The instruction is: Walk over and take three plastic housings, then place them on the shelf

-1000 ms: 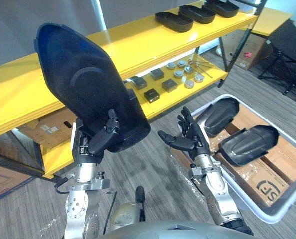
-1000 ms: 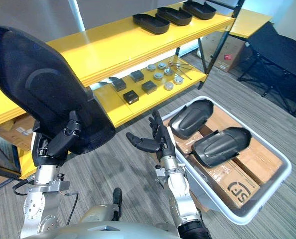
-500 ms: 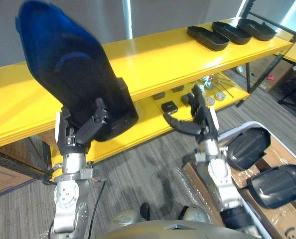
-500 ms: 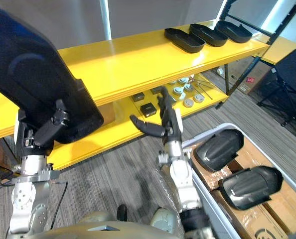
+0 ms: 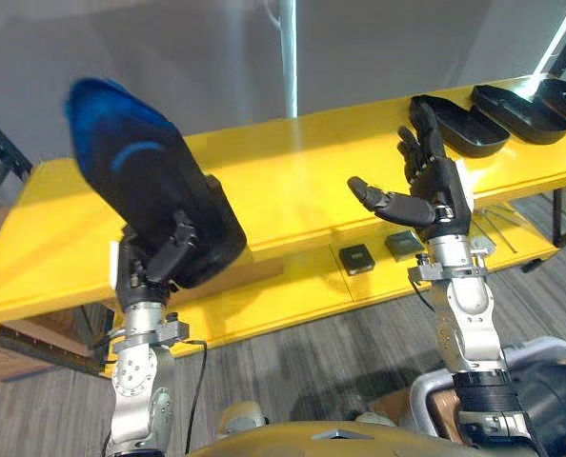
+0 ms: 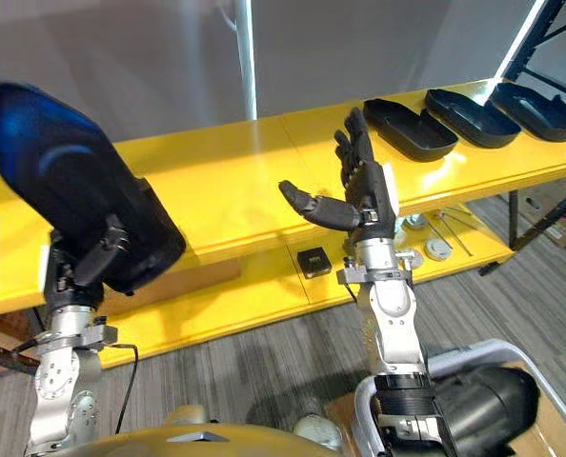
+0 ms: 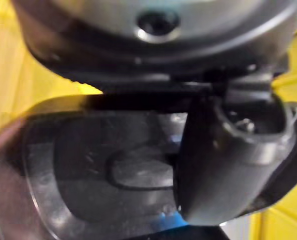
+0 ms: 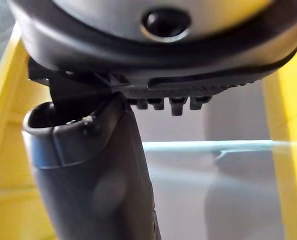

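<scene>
The yellow shelf (image 5: pixel 293 162) runs right across in front of the robot. Its long top board is bare except at the robot's right end, and a lower board sits beneath it. On that right end three black housings (image 6: pixel 409 127) lie in a row, hollow side up.

The biggest thing off the shelf is the plastic housing (image 5: pixel 140 190) in the robot's left hand (image 5: pixel 164 262). It is a broad dark shell with a blue sheen, held up on end in front of the shelf's left part and not touching the board. The hand has its fingers and thumb curled round the shell's lower end. In the left wrist view the thumb (image 7: pixel 223 165) lies pressed across one face.

The right hand (image 5: pixel 435 186) is raised before the middle of the shelf. Its fingers are straight and fanned, the thumb sticks out sideways, and it holds nothing. Low by the robot's right side another housing (image 6: pixel 478 400) lies in a white bin (image 6: pixel 454 354). Two small black boxes (image 5: pixel 357 257) sit on the lower board.

To my eye the shell is thin moulded plastic, so light and fairly stiff, though it may flex a little at the rim. It also looks glossy enough to slide in a loose grip. Held by one end, its length will lever against the fingers. The sound hold is at the rim, thumb on one face and fingers on the other. The free hand could steady the far end as it goes down.
</scene>
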Controlling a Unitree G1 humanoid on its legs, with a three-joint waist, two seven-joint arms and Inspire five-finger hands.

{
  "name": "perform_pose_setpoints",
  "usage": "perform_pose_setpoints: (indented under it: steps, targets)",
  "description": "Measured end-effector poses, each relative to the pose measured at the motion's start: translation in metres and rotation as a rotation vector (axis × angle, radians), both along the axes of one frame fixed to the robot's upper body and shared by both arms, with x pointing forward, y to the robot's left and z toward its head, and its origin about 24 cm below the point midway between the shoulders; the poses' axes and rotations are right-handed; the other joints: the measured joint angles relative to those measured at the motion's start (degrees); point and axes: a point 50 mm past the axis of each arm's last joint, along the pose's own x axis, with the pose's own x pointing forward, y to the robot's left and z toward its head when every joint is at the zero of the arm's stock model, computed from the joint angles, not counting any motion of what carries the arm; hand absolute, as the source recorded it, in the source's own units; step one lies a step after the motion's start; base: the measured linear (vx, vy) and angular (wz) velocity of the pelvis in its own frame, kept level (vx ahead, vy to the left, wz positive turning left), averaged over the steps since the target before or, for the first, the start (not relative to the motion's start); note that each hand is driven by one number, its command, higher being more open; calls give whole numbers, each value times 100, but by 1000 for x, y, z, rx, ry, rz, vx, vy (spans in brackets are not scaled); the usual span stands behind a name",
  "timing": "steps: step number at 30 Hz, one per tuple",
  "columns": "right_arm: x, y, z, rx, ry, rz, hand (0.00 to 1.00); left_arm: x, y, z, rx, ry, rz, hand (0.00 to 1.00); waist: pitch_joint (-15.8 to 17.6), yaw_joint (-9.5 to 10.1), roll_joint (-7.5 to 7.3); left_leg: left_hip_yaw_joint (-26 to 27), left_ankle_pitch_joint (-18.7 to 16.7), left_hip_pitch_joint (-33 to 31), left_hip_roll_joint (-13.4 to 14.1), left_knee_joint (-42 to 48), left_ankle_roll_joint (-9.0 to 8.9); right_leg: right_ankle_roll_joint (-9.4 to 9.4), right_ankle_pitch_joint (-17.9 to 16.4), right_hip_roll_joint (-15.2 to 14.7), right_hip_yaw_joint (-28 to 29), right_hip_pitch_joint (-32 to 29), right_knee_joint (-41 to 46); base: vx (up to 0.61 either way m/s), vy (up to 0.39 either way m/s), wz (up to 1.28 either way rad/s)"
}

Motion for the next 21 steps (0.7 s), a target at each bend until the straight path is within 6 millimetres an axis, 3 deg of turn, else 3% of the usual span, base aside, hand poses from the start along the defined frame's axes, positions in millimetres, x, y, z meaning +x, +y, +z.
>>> perform_pose_setpoints:
  steps: [2,3,4,5,8,16,19,21]
  targets:
    - [-1,-8,-4,12,10,-56,100,1,-9,2,27,-10,-47,0,-56,-4,118,-102,859,-50,0,-1099,17,89,11,-32,-38,171,-79,280,129,-8]
    - [-2,-10,-5,15,14,-77,100,2,-11,6,36,-24,-62,0,-94,43,235,-107,1763,-33,84,-1333,6,264,-43,-7,47,200,-79,274,200,-43]
    - [-5,-7,-12,48,33,-97,100,4,-11,10,57,-43,-75,0,-118,64,121,43,1739,104,-54,-1358,131,460,-90,-185,168,261,-86,290,238,-40]
    - [-7,-4,-17,64,50,-96,100,7,-9,16,69,-67,-79,0,-115,2,-19,130,1755,213,-217,-1602,200,498,-67,-339,181,214,-71,211,177,-25]
    - [-11,2,-26,142,73,-94,100,16,-6,26,99,-104,-109,0,-85,-98,-253,323,1798,327,-453,-1907,329,622,12,-571,205,110,-64,138,142,-17]
    - [-32,5,-13,98,11,-169,100,30,-31,32,32,-69,-337,0,-90,-372,-256,604,1816,545,-496,-2289,341,682,61,-595,320,-48,-56,31,24,-19]
    - [-38,1,1,93,-46,-156,100,51,-33,44,99,-50,-438,0,-99,-517,-239,789,1890,634,-451,-2447,332,616,170,-524,512,-135,-119,-28,18,-33]
    - [-41,-5,11,33,-76,-144,100,76,-23,55,131,-32,-433,0,-96,-682,-245,935,1959,758,-447,-2638,336,604,252,-495,641,-187,-137,-78,47,-35]
